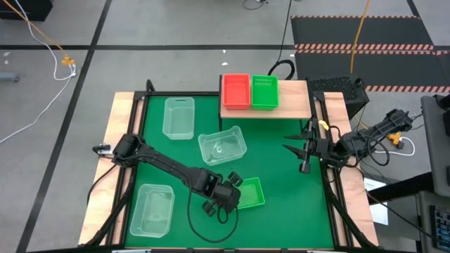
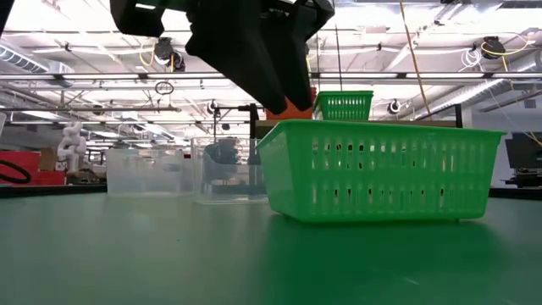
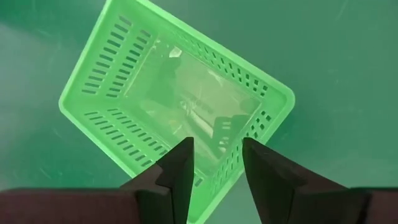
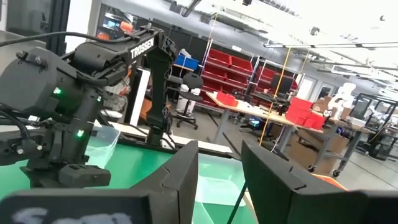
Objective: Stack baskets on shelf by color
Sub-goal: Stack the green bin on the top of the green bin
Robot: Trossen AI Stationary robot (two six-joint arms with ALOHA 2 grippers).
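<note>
The left gripper (image 3: 217, 163), jaws apart, is held above the green basket's (image 3: 177, 99) near wall, nothing gripped; the right gripper (image 1: 304, 149) is held beside the shelf (image 1: 299, 104), jaws apart.

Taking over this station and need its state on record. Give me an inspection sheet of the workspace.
Surface: green mat on a wood-edged table.
Job's things: shelf holds an orange-red basket beside a green basket; another green basket and three clear baskets lie on the mat.
Clutter: nothing seen.
Grippers: left gripper open above the near green basket's rim; right gripper open, empty, waiting at the mat's right edge.
Cables: yellow and white leads on the floor.
Surroundings: workshop tables, red bins behind.
</note>
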